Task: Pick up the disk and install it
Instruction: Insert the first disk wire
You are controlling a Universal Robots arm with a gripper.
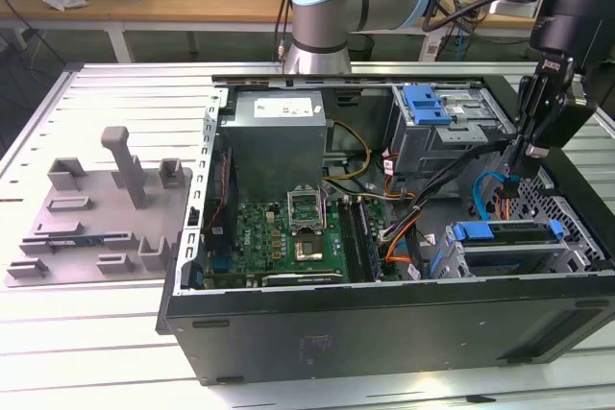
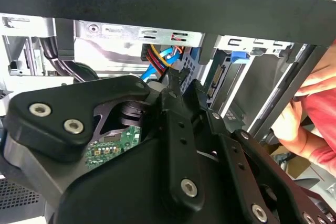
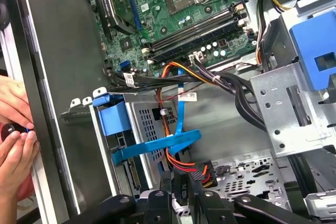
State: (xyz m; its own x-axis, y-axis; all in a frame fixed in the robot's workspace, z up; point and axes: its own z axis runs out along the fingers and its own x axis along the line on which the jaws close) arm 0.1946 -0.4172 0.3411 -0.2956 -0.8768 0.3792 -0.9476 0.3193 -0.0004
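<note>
Black sheet-metal wall of the open computer case (image 1: 384,324) stands closest, and behind it lies the green motherboard (image 1: 288,237). At the exterior view's right, the flat silver disk (image 1: 507,235) sits edge-up in the low grey metal drive cage (image 1: 509,258). Its blue plastic rail bracket shows at both ends, with a dark strip running between them; from here I cannot see its label. The black robot gripper (image 1: 527,162) hangs above that corner, apart from the disk and holding the end of a loose blue ribbon cable (image 1: 485,199). Whether the claw is spread or pressed nearly together I cannot tell, even in both wrist views (image 2: 176,85) (image 3: 175,182). In the first wrist view a person's hands (image 3: 16,129) are beyond the case wall. Well apart, on the slatted metal table (image 1: 125,93), lies a grey plastic fixture plate (image 1: 96,208).
</note>
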